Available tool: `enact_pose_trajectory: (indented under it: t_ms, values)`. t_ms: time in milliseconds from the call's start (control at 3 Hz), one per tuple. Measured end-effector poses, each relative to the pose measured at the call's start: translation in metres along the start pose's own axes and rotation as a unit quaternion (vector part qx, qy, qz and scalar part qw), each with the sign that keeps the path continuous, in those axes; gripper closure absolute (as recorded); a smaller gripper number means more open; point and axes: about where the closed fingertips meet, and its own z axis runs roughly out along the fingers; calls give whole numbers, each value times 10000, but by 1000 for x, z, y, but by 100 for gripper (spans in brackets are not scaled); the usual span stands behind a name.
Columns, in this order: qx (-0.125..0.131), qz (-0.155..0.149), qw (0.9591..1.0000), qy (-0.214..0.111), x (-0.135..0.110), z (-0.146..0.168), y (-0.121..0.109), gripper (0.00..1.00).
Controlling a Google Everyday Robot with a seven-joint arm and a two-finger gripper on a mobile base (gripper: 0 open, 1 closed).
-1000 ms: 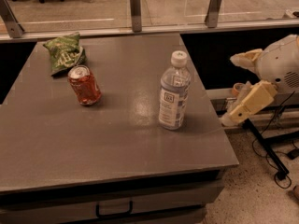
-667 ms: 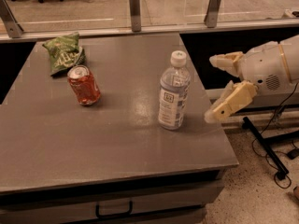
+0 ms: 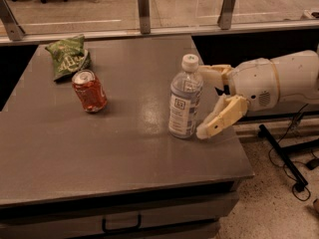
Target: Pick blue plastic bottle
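The blue plastic bottle [image 3: 185, 99] stands upright on the grey table [image 3: 99, 148], right of centre. It is clear and bluish with a white cap and a white label bearing a dark square logo. My gripper [image 3: 205, 102] comes in from the right, just beside the bottle. Its fingers are open: one cream finger [image 3: 212, 72] is at the bottle's shoulder, on its far side, the other finger [image 3: 218, 118] at its base, on its near side. The bottle is not between them; it is just left of the fingertips.
A red soda can [image 3: 89, 90] stands tilted at the table's left. A green chip bag [image 3: 68, 56] lies behind it at the back left. A glass railing [image 3: 144, 9] runs behind the table. Cables and a stand [image 3: 284, 153] lie on the floor at right.
My gripper has moved left from beyond the table's right edge to right beside the bottle. The bottle, can and bag have not moved.
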Motion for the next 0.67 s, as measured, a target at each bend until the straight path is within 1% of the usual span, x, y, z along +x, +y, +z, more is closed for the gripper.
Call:
enact_pose_trajectory:
  t_ms: [333, 667]
  values:
    - [-96, -209, 9990, -374, -8, 14, 2, 17]
    - [-77, -432, 9969, -658, -18, 22, -1, 40]
